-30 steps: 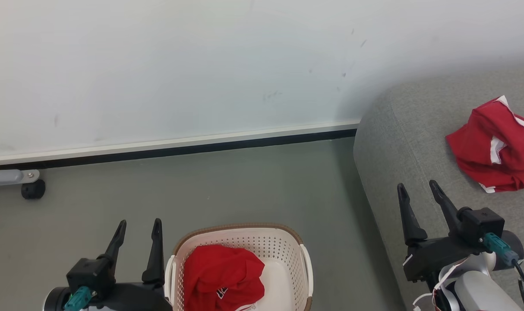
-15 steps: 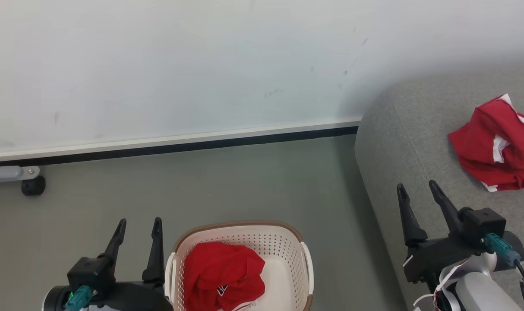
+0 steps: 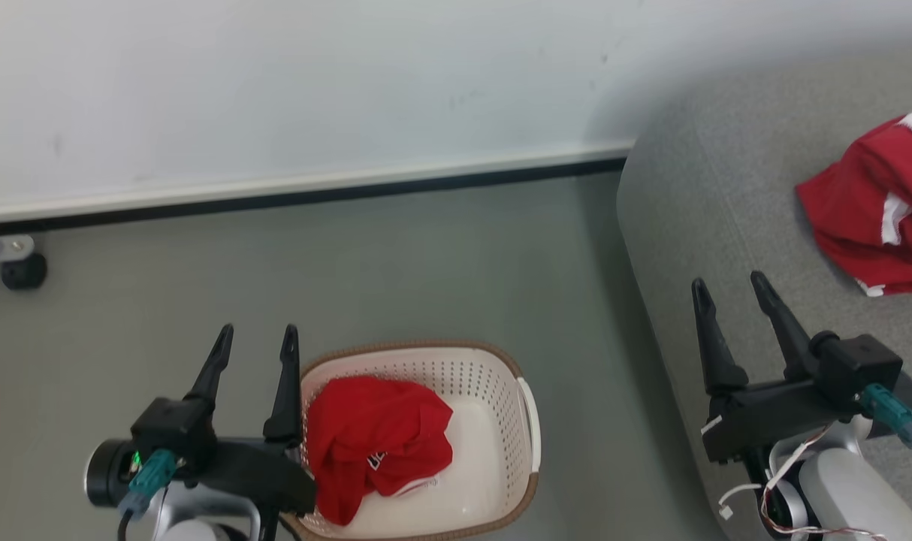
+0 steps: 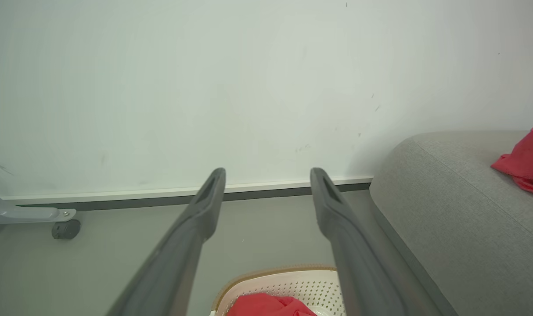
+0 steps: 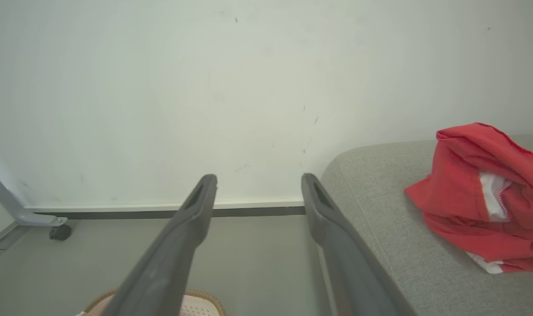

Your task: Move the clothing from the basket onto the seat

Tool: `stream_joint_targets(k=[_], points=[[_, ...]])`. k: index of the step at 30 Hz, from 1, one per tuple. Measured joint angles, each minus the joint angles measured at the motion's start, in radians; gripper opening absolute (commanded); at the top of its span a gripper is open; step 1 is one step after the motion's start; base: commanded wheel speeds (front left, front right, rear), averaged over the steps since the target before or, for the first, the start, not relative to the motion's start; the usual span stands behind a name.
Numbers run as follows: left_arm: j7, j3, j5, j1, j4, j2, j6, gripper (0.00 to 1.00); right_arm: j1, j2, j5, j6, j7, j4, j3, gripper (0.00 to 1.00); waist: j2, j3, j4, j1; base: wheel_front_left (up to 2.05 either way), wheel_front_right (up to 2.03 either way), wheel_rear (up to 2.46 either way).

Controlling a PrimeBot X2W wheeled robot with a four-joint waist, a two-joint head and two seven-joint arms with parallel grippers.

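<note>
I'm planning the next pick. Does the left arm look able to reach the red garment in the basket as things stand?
Probably yes: the left gripper is open and empty beside the basket, whose top is open, and the red garment lies uncovered inside.

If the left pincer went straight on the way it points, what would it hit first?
Probably the white wall near its baseboard: the left pincer points over the floor, beside the basket. Depth is unclear.

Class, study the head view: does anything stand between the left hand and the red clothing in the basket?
Nothing covers the clothing. Only the left wall of the basket separates it from the open left hand alongside, so a reach from above looks unobstructed.
</note>
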Motion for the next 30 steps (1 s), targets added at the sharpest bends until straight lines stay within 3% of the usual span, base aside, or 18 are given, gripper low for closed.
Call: stream_joint_targets(k=[18, 30], points=[[0.067, -0.073, 0.069, -0.236, 0.166, -0.004, -0.012, 1.00, -0.146, 0.029, -0.049, -0.001, 0.022, -0.151, -0.028, 1.00, 0.0001, 0.249, -0.055, 0.0002, 0.00, 0.00, 0.00], [0.133, -0.126, 0.126, -0.377, 0.334, 0.013, -0.055, 1.00, -0.244, 0.067, -0.069, -0.001, 0.030, -0.221, -0.032, 1.00, 0.0002, 0.426, -0.114, 0.0002, 0.00, 0.00, 0.00]])
